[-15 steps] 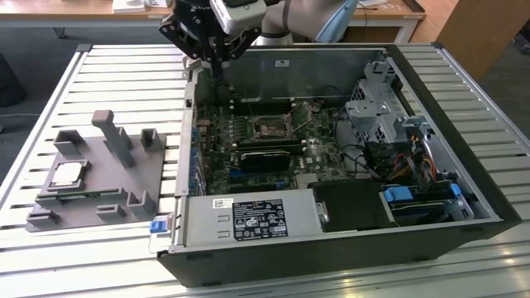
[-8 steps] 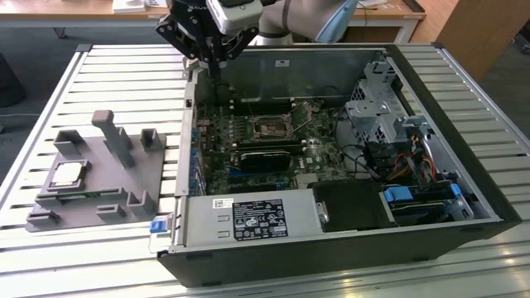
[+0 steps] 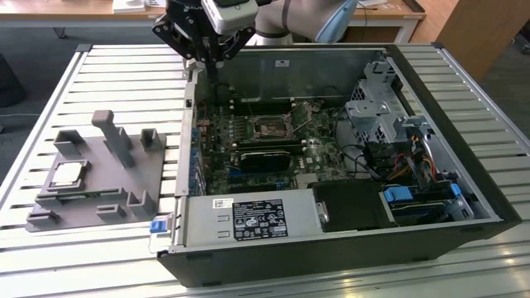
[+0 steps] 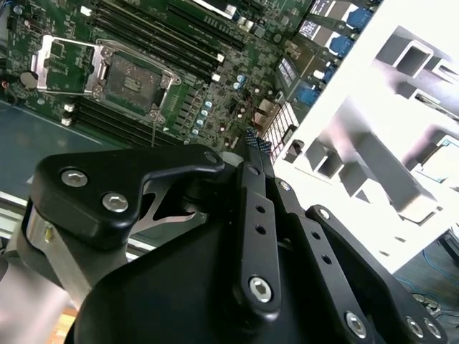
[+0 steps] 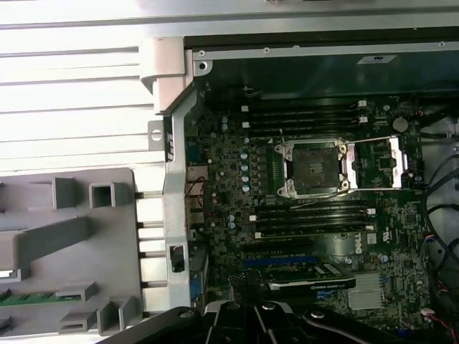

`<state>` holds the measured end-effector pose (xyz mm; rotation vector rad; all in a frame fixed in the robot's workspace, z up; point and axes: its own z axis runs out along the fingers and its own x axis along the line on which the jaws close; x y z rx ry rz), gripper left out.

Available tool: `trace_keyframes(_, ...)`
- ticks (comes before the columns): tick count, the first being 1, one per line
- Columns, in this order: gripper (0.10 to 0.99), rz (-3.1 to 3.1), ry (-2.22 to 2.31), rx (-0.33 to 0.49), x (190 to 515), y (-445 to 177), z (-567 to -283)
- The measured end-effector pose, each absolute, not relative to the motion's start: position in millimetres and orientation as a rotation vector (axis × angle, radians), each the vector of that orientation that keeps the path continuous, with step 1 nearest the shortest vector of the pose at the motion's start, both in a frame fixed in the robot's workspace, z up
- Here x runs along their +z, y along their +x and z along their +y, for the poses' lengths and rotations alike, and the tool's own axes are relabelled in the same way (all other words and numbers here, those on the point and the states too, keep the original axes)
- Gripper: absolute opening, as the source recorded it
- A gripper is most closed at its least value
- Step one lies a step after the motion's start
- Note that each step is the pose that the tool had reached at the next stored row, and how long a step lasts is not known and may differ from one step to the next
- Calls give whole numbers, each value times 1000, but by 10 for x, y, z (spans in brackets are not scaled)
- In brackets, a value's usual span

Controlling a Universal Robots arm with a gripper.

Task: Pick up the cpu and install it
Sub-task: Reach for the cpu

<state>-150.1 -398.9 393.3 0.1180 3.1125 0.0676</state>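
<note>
1. Exterior view: my claw (image 3: 210, 77) hangs fingertips-down over the rear corner of the open case (image 3: 331, 257), on the exterior view's left, right above the case's side wall (image 3: 192, 105).
2. In the second wrist view the claw (image 4: 257, 142) has its fingertips pressed together with nothing between them.
3. That side wall is the edge I watch most. It stands between the grey tray (image 3: 103, 180) outside and the motherboard (image 3: 223, 133) inside.
4. Bare slatted table (image 3: 124, 68) lies open between the claw and the tray. Inside the case, the room above the board is open from the top.
5. The cpu (image 3: 68, 175) is a small flat square with a silvery-grey top and a thin tan rim. It lies flat in a recess of the tray, well apart from the claw.
6. The tray also carries a thin green memory stick (image 3: 83, 197) just beside the cpu, and a tall upright post (image 3: 112, 136) rises near its middle.
7. The socket (image 5: 315, 168) sits mid-board between the memory slots, with its metal lid swung open beside it.
</note>
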Motion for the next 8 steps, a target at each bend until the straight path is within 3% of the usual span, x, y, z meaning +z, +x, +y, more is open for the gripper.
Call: trace_keyframes(8,106,3113,118,68,3932,-1540,-3989)
